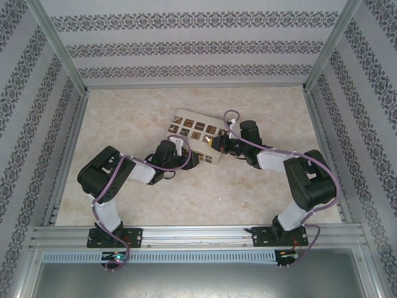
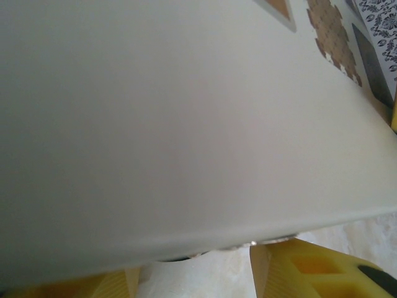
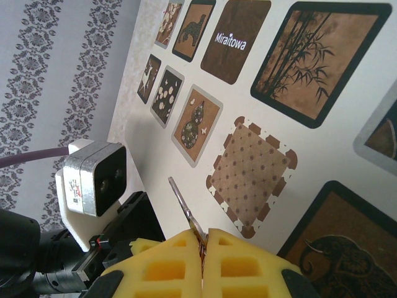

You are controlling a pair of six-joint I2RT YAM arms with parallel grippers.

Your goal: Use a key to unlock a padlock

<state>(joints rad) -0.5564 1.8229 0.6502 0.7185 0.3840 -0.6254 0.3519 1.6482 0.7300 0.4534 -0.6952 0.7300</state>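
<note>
Pinching a thin silver key [image 3: 182,200] between pressed-together yellow waffle-moulded fingers, right gripper [image 3: 201,239] hangs over flat tile-printed beige box [image 3: 335,155] mid-bench; left gripper [image 2: 193,264] spread against its smooth side.

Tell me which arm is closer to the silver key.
Right. The right arm holds the key in its jaws; the left arm is at the box's opposite side.

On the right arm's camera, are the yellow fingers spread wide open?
No, the right end effector is shut, pinching a thin silver blade above the beige box.
</note>
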